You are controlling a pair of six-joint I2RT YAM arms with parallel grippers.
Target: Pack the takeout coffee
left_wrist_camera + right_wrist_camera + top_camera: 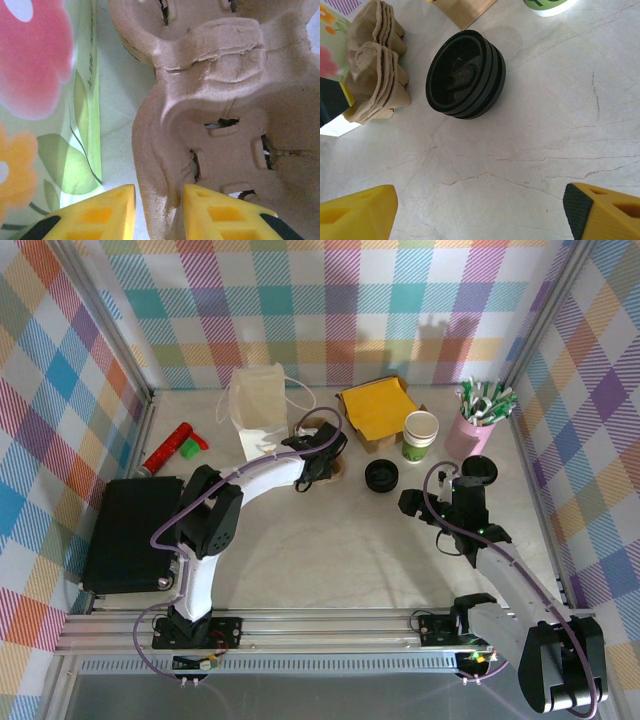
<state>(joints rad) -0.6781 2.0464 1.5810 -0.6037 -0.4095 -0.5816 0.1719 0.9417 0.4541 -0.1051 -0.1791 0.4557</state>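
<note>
The takeout coffee cup [420,435], white above and green below, stands uncovered at the back of the table; its base [550,4] shows at the top of the right wrist view. A stack of black lids [381,477] [465,75] lies left of and in front of the cup. My left gripper [318,462] [158,190] is at a brown pulp cup carrier [225,100] [375,75]. Its yellow fingers straddle the carrier's edge, the right one touching and the left one a sliver apart. My right gripper [415,505] [480,200] hangs wide open over bare table, short of the lids.
A flower-printed bag [262,405] [40,100] stands just left of the carrier. A brown cardboard box with a yellow top lies behind the lids. A pink cup of green-white sticks [475,420] is at the back right. A black case [130,530] and a red object [170,448] sit at the left.
</note>
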